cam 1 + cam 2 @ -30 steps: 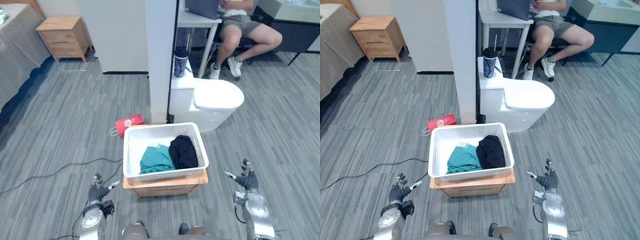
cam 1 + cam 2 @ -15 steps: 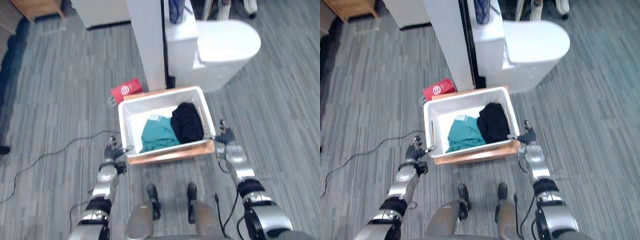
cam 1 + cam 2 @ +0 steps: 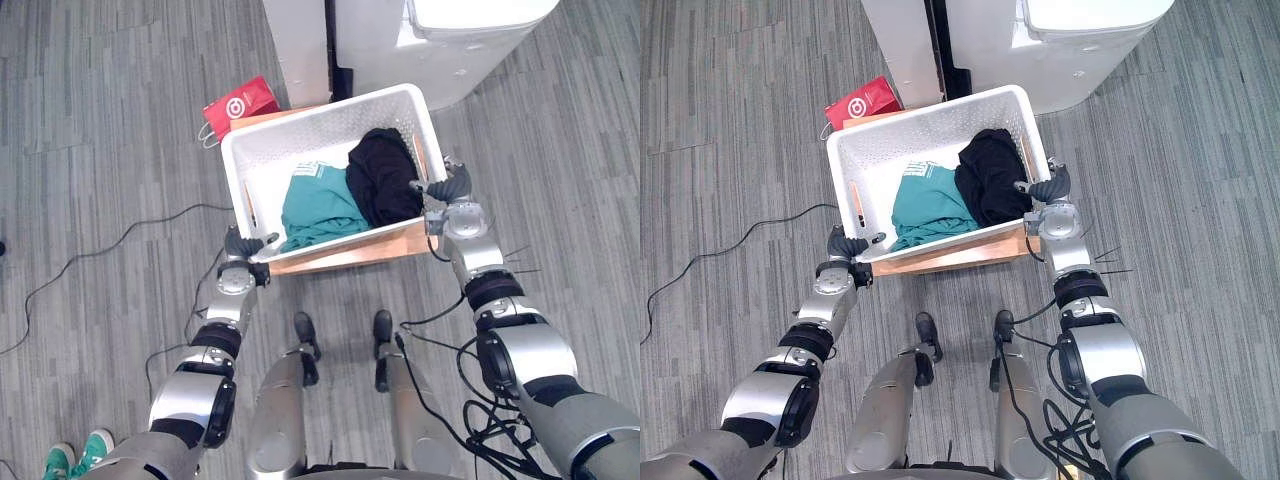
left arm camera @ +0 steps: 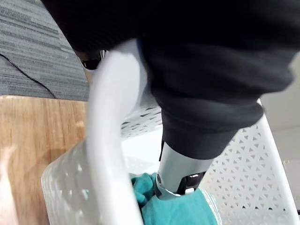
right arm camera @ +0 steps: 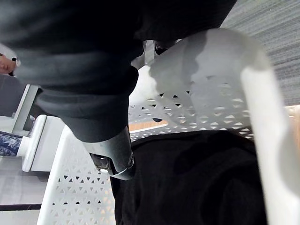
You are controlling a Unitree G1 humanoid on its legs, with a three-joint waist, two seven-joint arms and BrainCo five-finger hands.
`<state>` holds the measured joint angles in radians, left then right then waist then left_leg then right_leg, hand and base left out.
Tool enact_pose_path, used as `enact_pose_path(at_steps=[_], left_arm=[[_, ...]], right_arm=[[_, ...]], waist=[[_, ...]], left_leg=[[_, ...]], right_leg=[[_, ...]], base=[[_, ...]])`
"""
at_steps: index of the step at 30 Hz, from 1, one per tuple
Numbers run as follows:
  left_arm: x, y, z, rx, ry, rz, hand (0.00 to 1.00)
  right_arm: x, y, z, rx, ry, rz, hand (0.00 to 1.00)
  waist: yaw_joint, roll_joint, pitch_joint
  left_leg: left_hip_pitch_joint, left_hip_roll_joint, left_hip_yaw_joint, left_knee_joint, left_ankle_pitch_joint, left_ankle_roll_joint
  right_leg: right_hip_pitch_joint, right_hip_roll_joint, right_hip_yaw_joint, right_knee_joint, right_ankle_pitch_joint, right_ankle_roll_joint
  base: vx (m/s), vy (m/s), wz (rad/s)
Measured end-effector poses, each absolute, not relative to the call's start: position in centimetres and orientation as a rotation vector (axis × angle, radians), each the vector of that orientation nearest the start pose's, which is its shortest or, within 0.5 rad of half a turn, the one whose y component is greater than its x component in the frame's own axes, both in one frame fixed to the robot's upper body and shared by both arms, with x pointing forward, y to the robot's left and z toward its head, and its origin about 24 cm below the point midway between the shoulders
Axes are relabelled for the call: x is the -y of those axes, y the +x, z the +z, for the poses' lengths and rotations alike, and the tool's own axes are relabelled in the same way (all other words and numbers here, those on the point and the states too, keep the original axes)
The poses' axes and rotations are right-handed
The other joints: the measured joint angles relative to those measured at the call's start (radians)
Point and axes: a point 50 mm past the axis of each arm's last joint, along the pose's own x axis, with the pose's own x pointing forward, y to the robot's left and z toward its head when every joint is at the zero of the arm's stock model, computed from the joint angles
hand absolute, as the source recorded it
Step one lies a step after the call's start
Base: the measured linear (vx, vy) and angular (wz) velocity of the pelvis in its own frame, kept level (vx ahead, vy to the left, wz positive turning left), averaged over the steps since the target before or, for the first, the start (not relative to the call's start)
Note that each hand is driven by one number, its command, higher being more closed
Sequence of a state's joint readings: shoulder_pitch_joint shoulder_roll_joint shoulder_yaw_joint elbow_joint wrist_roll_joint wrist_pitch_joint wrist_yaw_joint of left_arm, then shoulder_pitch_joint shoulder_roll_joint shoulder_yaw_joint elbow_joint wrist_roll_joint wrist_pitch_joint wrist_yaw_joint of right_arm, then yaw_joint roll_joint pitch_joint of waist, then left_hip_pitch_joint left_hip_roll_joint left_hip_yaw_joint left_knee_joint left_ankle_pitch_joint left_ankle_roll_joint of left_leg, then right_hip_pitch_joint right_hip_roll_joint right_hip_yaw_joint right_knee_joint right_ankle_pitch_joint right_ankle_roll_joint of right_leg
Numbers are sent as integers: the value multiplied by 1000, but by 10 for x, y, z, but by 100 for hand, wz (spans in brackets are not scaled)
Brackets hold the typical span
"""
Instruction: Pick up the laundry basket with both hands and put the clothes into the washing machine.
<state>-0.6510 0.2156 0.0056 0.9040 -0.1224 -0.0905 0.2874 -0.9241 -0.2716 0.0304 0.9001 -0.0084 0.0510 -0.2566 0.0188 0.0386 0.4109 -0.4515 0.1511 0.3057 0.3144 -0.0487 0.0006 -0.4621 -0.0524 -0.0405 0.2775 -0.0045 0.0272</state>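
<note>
The white perforated laundry basket [image 3: 322,107] stands on a low wooden stand [image 3: 350,252]. In it lie a teal garment [image 3: 320,205] and a black garment [image 3: 385,175]. My left hand [image 3: 240,270] is at the basket's near left corner. Its thumb [image 4: 180,173] hooks over the rim [image 4: 110,140] into the basket above the teal cloth. My right hand [image 3: 455,200] grips the right rim. Its thumb [image 5: 115,154] reaches inside over the black garment [image 5: 197,178]. The fingers of both hands are hidden under the rim.
A white toilet with a closed lid [image 3: 470,30] stands just beyond the basket, beside a white pillar [image 3: 295,40]. A red bag [image 3: 240,102] lies at the basket's far left corner. A person's green shoes [image 3: 75,455] show at the lower left.
The camera has tipped down over the basket. Both hands have moved from open beside the basket onto its left and right rims, thumbs hooked inside.
</note>
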Motion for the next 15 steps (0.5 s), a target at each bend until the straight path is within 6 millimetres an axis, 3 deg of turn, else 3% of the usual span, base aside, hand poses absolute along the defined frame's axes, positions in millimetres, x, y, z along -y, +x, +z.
enact_pose_path(at_steps=[6, 10, 13, 15], left_arm=[[-200, 348, 37, -169, 176, 279, 100], [-197, 309, 12, -179, 157, 250, 100], [-197, 281, 0, -185, 126, 252, 100], [-196, 252, -16, -231, 105, 262, 100]], right_arm=[[183, 383, 137, 103, -288, -210, 100], [195, 347, 104, 103, -262, -216, 100], [198, 320, 85, 93, -226, -225, 100], [202, 291, 62, 45, -215, -238, 100]], waist=[[-3, 0, 0], [-13, -3, -3], [-36, -7, -21], [-54, -14, -48]], left_leg=[[32, 2, 10, -15, 0, -1], [128, -22, 10, -57, 0, -4], [154, -30, -1, -74, -7, -14], [197, -31, 0, -89, -12, -20]], right_leg=[[20, 2, 4, 0, -1, 0], [99, -2, 13, -6, -27, 3], [139, 1, 8, -42, -29, 5], [187, 4, 8, -71, -29, 6]], base=[[40, -3, -3], [53, 5, 0], [27, 7, 8], [88, 8, -1]])
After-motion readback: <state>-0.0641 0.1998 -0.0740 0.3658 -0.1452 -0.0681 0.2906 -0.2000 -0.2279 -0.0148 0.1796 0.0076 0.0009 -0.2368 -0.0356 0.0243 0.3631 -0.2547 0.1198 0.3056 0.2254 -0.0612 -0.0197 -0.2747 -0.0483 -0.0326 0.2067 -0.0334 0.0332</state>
